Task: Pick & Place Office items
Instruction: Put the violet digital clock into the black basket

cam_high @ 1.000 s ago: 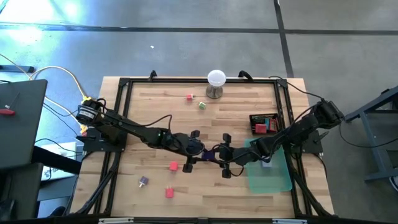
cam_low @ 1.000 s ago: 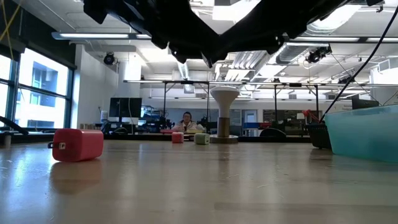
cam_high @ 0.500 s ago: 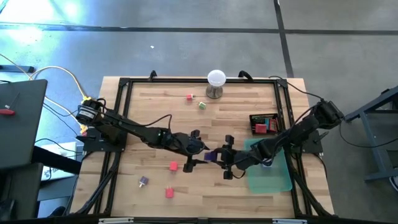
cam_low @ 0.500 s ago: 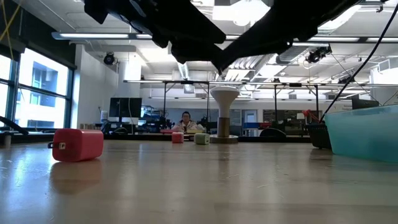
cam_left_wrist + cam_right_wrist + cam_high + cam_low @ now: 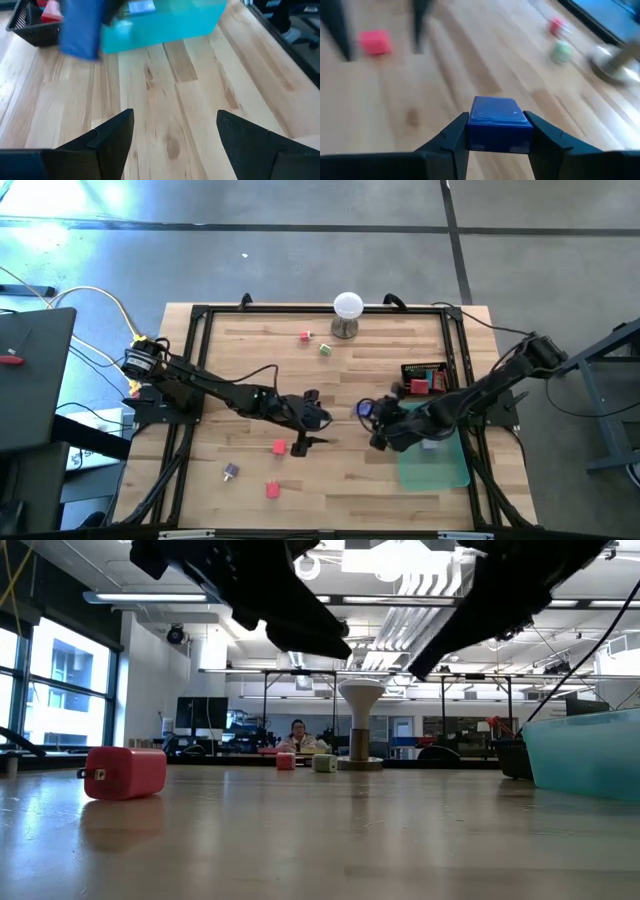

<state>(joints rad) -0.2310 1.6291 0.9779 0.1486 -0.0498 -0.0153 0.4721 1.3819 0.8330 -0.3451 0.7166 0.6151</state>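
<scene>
Handoff is done: the blue block (image 5: 499, 122) is now clamped between the fingers of the right gripper (image 5: 375, 424), where half a second ago it sat between both grippers at table centre. The left gripper (image 5: 305, 420) is spread wide and empty, with only bare table (image 5: 190, 100) seen between its fingers. The right arm has been pulled back toward its own side, so the block is carried above the wood, just beside the near edge of the green tray (image 5: 440, 465).

Judged from this, the place step is what remains: either the tray or the black basket (image 5: 424, 370), which already holds red pieces.

Room for moving:
- The tray rim sits close to the right gripper; clearance over the wall is needed before the block is lowered.
- The left arm is parked mid-table, apart from the right one, so the path to the tray is open.
- Loose items are left: a red block (image 5: 279, 446), another red piece (image 5: 271, 489), a purple piece (image 5: 231, 471), plus a red (image 5: 304, 335) and a pale green piece (image 5: 325, 349) near the white ball on its stand (image 5: 347, 311).
- All of them are well inside the frame rails.
</scene>
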